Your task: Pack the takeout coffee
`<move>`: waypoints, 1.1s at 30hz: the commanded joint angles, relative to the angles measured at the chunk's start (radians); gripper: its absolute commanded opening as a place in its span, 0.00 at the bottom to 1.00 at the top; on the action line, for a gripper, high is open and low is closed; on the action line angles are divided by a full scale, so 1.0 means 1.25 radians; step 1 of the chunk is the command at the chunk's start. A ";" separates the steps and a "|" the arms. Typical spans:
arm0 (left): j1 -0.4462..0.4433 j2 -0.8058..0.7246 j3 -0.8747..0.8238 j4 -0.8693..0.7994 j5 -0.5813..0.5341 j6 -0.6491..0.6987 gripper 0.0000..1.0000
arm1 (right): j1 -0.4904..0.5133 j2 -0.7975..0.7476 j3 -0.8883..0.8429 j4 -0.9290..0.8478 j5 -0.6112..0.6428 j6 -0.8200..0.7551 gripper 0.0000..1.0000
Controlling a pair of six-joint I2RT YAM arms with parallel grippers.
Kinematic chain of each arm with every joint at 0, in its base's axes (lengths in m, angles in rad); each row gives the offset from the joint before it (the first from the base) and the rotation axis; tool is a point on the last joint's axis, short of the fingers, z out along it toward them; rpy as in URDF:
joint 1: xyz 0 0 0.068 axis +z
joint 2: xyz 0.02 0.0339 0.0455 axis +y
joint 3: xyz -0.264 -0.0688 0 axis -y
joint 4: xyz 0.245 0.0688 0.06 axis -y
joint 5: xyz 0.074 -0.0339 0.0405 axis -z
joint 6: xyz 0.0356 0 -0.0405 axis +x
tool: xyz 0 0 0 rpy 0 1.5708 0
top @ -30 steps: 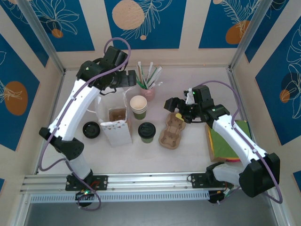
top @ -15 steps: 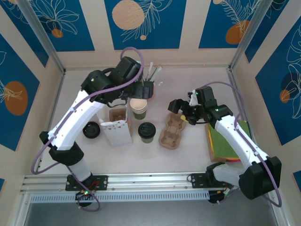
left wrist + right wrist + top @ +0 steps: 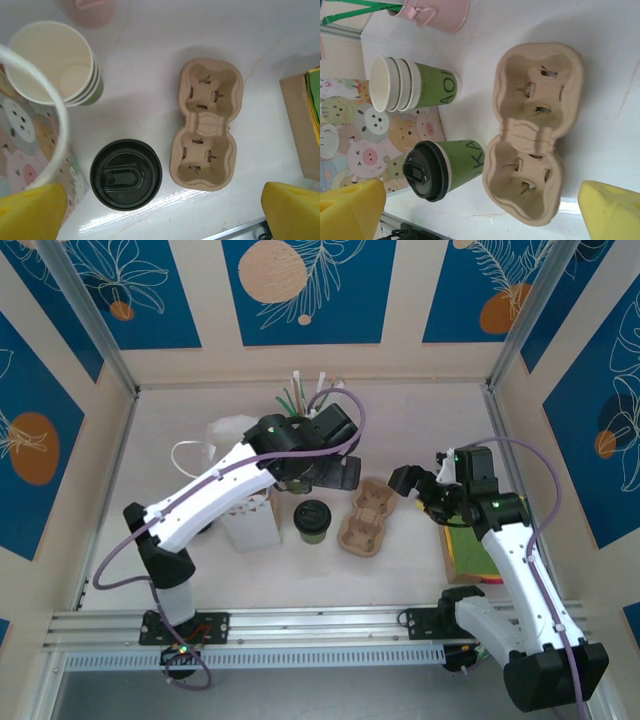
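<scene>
The takeout coffee (image 3: 312, 520), a green cup with a black lid, stands upright mid-table between the printed paper bag (image 3: 245, 522) and the brown pulp cup carrier (image 3: 365, 518). My left gripper (image 3: 343, 474) hangs open just behind the coffee and carrier, looking down at them. From the left wrist I see the coffee lid (image 3: 126, 174) left of centre and the carrier (image 3: 205, 145) right of it, the left gripper (image 3: 161, 220) holding nothing. My right gripper (image 3: 405, 481) is open and empty to the right of the carrier. Its view shows the coffee (image 3: 442, 170) and carrier (image 3: 532, 130) ahead of the right gripper (image 3: 480, 217).
A stack of lidless green cups (image 3: 50, 62) stands behind the coffee, with a pink cup of straws (image 3: 437, 12) farther back. The bag's white handle (image 3: 57, 125) arches at the left. A brown folder with green and orange sheets (image 3: 472, 550) lies at the right, under the right arm.
The left arm has swung right and forward, from the straw cup to above the stacked cups and coffee. The right gripper has pulled back right, off the carrier. Both stayed open.
</scene>
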 commanded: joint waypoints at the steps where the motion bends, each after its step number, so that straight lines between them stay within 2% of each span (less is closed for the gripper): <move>1: -0.012 0.026 -0.005 -0.004 0.035 -0.043 0.96 | -0.023 -0.025 -0.019 -0.040 -0.038 -0.029 0.99; 16: -0.039 0.126 0.072 -0.089 0.009 -0.034 0.94 | -0.038 -0.058 -0.052 -0.036 -0.053 -0.031 0.99; 21: -0.034 0.119 0.024 -0.088 0.013 -0.044 0.93 | -0.039 -0.057 -0.052 -0.031 -0.059 -0.030 0.99; 33: 0.020 0.039 -0.201 0.008 0.062 -0.065 0.90 | -0.025 -0.039 -0.060 0.015 -0.141 -0.039 0.99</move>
